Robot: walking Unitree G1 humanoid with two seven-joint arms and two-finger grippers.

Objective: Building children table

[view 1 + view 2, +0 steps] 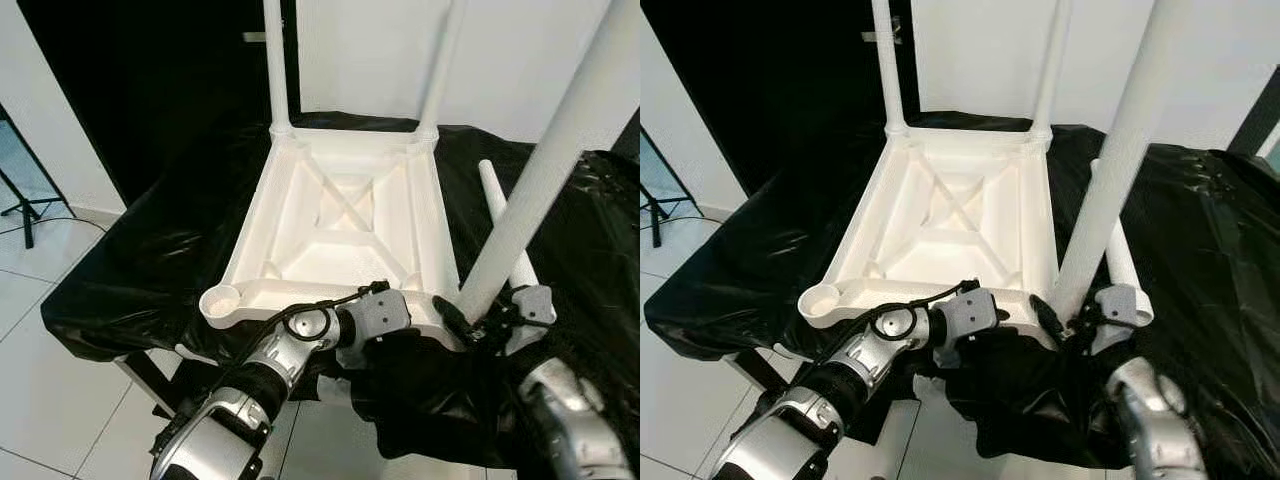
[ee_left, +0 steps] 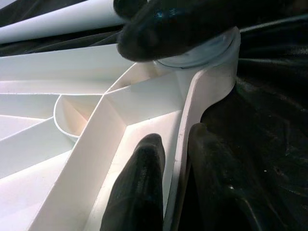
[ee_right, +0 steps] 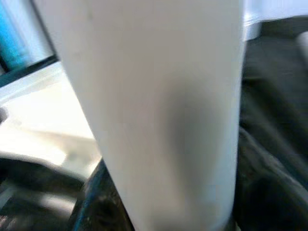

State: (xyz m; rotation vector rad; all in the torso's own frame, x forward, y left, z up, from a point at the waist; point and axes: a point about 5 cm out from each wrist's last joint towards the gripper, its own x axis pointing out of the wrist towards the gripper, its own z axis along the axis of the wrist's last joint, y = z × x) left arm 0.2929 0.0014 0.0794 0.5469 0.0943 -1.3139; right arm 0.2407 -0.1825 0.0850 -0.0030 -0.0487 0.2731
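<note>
The left tool (image 2: pixel 175 159) pinches the upturned tabletop's rim (image 2: pixel 192 110), while the right tool (image 1: pixel 470 322) grips a white leg (image 1: pixel 540 170) at the near-right corner.

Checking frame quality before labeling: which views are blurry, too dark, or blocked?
Right wrist view: soft and out of focus, the white leg very close to the lens. Left wrist view: sharp on the tabletop rim, fingers dark with little detail. Both eye views: evenly lit, sharp; the black cover shows mild glare on its folds.

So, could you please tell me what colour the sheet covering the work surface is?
The crinkled plastic sheet is glossy black, clearest in the left eye view.
</note>
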